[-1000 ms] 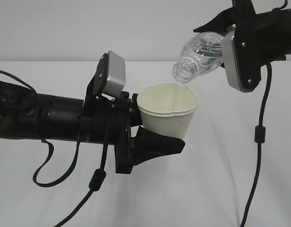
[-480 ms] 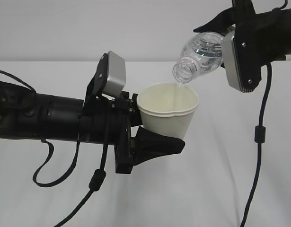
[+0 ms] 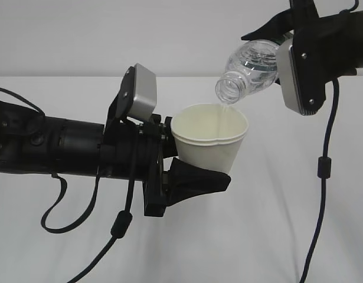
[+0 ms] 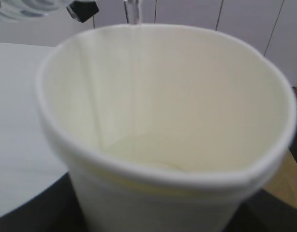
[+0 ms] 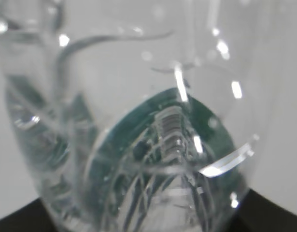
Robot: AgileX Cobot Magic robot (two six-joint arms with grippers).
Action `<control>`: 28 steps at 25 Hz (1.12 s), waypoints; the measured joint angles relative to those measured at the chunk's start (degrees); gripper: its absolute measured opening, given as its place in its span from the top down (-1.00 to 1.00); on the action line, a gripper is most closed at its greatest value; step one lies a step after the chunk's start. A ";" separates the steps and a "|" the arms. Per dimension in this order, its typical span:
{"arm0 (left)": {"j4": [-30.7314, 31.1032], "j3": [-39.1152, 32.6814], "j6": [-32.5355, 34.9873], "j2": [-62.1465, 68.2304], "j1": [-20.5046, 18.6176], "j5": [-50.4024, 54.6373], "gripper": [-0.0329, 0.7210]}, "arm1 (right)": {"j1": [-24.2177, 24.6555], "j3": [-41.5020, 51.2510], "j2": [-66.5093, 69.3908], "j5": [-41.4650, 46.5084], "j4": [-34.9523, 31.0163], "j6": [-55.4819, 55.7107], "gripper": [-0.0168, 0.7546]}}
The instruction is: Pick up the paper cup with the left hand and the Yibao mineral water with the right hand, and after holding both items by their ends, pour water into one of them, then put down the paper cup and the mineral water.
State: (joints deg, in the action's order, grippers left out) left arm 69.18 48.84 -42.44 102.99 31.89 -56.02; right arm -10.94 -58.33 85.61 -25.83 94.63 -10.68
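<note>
Reaching in level from the left, my left hand (image 3: 193, 177) is clamped around the lower part of the paper cup (image 3: 209, 140), keeping it upright above the white table (image 3: 270, 236). My right hand (image 3: 299, 65) comes down from the upper right, gripping the Yibao mineral water (image 3: 247, 69) tipped neck-down, its open mouth just over the cup's far rim, a thin stream of water (image 4: 133, 10) falling inside.
</note>
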 joint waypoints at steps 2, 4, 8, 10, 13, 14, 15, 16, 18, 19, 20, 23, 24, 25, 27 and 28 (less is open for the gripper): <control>0.00 0.00 0.00 0.00 0.00 0.00 -0.32 | 0.00 0.00 0.00 0.00 0.00 0.00 -0.12; 0.00 0.00 0.00 0.00 0.00 0.00 -0.32 | 0.00 0.00 0.00 0.00 0.00 0.00 -0.12; 0.00 0.00 0.00 0.00 0.00 0.00 -0.31 | 0.00 0.00 0.00 0.00 0.00 -0.22 -0.12; 0.00 0.00 0.00 0.00 0.00 0.00 -0.31 | 0.00 0.00 0.00 0.00 0.00 -0.22 -0.12; 0.00 0.00 0.00 0.00 0.00 0.00 -0.31 | 0.00 0.00 0.00 0.00 0.00 -0.22 -0.12; 0.00 0.00 0.00 0.00 0.00 0.00 -0.31 | 0.00 0.00 0.00 0.00 0.00 -0.22 -0.12; 0.00 0.00 0.00 0.00 0.00 0.00 -0.31 | 0.00 0.00 0.00 0.00 0.00 -0.25 -0.12; 0.00 0.00 0.00 0.00 0.00 0.11 -0.31 | 0.00 0.00 0.00 0.00 0.00 -0.34 -0.12; 0.00 0.00 0.00 0.00 0.00 0.11 -0.31 | 0.00 0.00 0.00 0.00 0.00 -0.34 -0.12; 0.00 0.00 0.00 0.00 0.00 0.11 -0.31 | 0.00 0.00 0.00 0.00 0.00 -0.34 -0.12; 0.00 0.00 0.00 0.00 0.00 0.11 -0.31 | 0.00 0.00 0.00 0.00 0.00 -0.37 -0.12; 0.00 0.00 0.00 0.00 0.00 0.11 -0.31 | 0.00 0.00 0.00 0.00 0.00 -0.47 -0.12; 0.00 0.00 0.00 0.00 0.00 0.11 -0.31 | 0.00 0.00 0.00 0.00 0.00 -0.47 -0.12; 0.00 0.00 0.00 0.00 0.00 0.11 -0.31 | 0.00 0.00 0.00 0.00 -0.10 -0.47 -0.12; 0.00 0.00 0.00 0.00 0.00 0.11 -0.31 | 0.00 0.00 0.00 0.00 -0.10 -0.59 -0.12; 0.00 0.00 0.00 0.00 0.00 0.11 -0.31 | 0.00 0.00 0.00 0.00 -0.10 -0.59 -0.12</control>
State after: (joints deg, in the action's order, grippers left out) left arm 69.18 48.84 -42.44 102.99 31.89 -55.92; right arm -10.94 -58.33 85.61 -25.83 94.53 -11.27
